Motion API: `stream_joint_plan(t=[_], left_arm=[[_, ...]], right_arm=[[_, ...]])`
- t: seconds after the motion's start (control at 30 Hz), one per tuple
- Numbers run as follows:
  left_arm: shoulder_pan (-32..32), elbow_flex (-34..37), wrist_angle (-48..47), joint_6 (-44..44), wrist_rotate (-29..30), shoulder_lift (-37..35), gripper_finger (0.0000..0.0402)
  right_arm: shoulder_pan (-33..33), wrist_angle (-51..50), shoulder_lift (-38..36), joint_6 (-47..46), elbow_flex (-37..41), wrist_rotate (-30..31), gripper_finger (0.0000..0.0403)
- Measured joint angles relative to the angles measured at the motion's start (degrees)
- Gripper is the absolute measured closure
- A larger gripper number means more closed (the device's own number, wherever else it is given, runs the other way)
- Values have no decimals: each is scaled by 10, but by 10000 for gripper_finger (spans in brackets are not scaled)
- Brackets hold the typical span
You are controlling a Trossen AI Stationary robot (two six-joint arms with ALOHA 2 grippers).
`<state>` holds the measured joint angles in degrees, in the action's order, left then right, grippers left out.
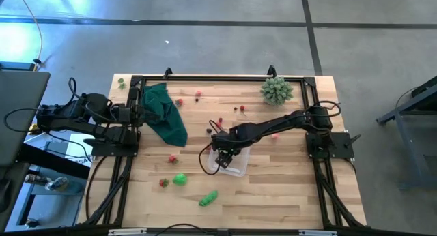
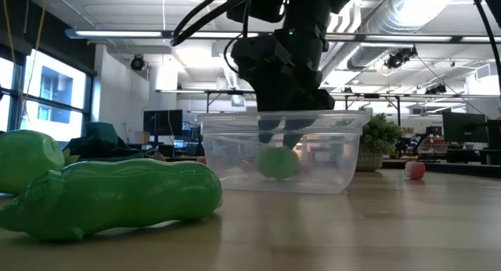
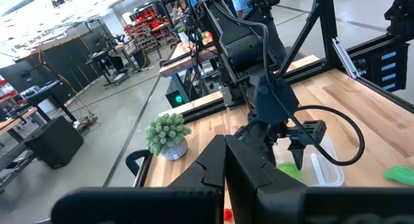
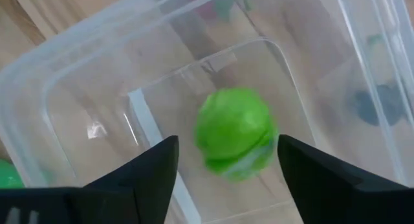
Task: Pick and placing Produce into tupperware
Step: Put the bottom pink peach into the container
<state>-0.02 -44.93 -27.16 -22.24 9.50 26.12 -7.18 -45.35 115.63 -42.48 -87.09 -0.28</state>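
The right arm reaches from its base at the tabletop's right side, stretched long toward the centre, wrist bent so the right hand (image 1: 226, 156) points straight down. Its two dark fingers (image 4: 145, 169) stand spread apart, gripping nothing. Seen from tabletop height, the same hand (image 2: 283, 134) hangs down from above with its fingertips low. The left arm waits folded at the tabletop's left edge, its left hand (image 1: 140, 114) drawn back near its base and facing across the tabletop toward the other arm.
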Motion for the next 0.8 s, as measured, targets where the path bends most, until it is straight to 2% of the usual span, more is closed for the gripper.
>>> stream_joint_plan(t=[0.2, 0.4, 0.53, 0.67, 0.8], left_arm=[[0, 0, 0, 0, 0, 0, 401], [0, 0, 0, 0, 0, 0, 401], [0, 0, 0, 0, 0, 0, 401], [0, 0, 0, 0, 0, 0, 401], [0, 0, 0, 0, 0, 0, 401]], right_arm=[[0, -6, -2, 5, -14, 4, 128], [0, -64, -46, -22, -48, 76, 128], [0, -140, -95, -90, -64, 138, 128], [0, -252, -148, -202, -64, 206, 128], [0, -317, -201, -291, -40, 228, 128]])
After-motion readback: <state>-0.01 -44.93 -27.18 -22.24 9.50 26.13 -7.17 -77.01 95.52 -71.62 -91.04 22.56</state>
